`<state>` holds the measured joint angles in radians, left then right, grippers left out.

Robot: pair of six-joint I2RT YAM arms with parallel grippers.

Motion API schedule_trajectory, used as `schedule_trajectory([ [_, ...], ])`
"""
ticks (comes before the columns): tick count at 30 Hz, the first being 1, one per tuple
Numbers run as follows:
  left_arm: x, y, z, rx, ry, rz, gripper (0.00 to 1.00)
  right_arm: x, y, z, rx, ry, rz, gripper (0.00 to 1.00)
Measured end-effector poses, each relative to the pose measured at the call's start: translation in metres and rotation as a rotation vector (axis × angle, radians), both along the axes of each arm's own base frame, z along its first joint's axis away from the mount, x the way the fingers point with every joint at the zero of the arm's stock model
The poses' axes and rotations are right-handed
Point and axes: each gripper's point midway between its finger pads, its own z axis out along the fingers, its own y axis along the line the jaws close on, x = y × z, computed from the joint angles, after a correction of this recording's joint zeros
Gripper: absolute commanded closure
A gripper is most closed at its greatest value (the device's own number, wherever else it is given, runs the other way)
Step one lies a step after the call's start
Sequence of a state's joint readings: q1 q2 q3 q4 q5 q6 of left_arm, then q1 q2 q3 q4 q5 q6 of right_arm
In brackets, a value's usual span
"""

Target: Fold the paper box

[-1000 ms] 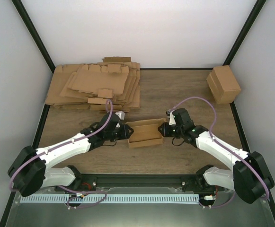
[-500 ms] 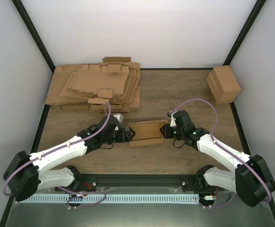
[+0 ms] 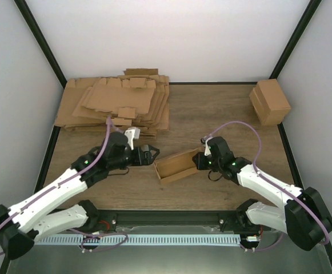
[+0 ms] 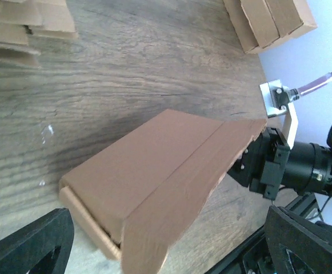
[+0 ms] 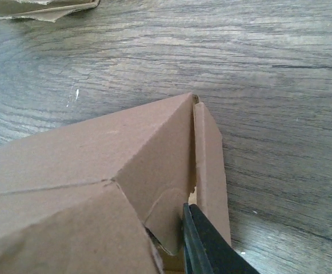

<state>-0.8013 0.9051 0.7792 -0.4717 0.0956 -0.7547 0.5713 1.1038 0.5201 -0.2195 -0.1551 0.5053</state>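
The paper box [image 3: 177, 165] is a partly folded brown carton lying slanted on the table between the arms, its open side up. My left gripper [image 3: 149, 154] is open just left of the box and touches nothing. In the left wrist view its black fingers [image 4: 31, 245] stand wide apart on either side of the box [image 4: 148, 171]. My right gripper [image 3: 199, 161] is shut on the box's right end. In the right wrist view its dark fingertips [image 5: 203, 245] pinch the end wall next to a rounded tab of the box [image 5: 97, 165]. The left wrist view also shows the right gripper [image 4: 256, 162] at the far end.
A thick pile of flat cardboard sheets [image 3: 115, 105] lies at the back left. A blocky brown carton [image 3: 270, 101] stands at the back right corner. Black frame rails edge the table, with white walls behind.
My left gripper let go of the box's left end, opened wide and drew back to the left. The box turned, its left end swinging toward the near edge. The right gripper kept its hold.
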Motion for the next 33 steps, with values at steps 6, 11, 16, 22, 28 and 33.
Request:
schedule_trajectory([
  [6,0.02,-0.046,-0.032,0.082,0.065,-0.171,0.23,-0.002,-0.002,-0.002,-0.016,0.005,-0.002,0.61],
  [11,0.017,-0.066,-0.066,0.112,0.133,-0.282,0.27,-0.008,-0.006,0.002,-0.016,0.01,-0.008,0.47],
  [16,0.014,-0.071,-0.086,0.131,0.158,-0.327,0.29,-0.022,-0.005,0.006,0.027,0.037,0.005,0.29],
  [22,0.013,-0.07,-0.105,0.165,0.182,-0.342,0.29,-0.039,0.001,0.03,0.125,0.026,0.047,0.12],
  [28,0.016,-0.072,-0.112,0.178,0.174,-0.349,0.3,-0.042,0.004,0.065,0.174,-0.024,0.074,0.09],
  [33,0.016,-0.075,-0.119,0.192,0.174,-0.359,0.31,-0.017,0.005,0.092,0.137,-0.073,0.032,0.11],
])
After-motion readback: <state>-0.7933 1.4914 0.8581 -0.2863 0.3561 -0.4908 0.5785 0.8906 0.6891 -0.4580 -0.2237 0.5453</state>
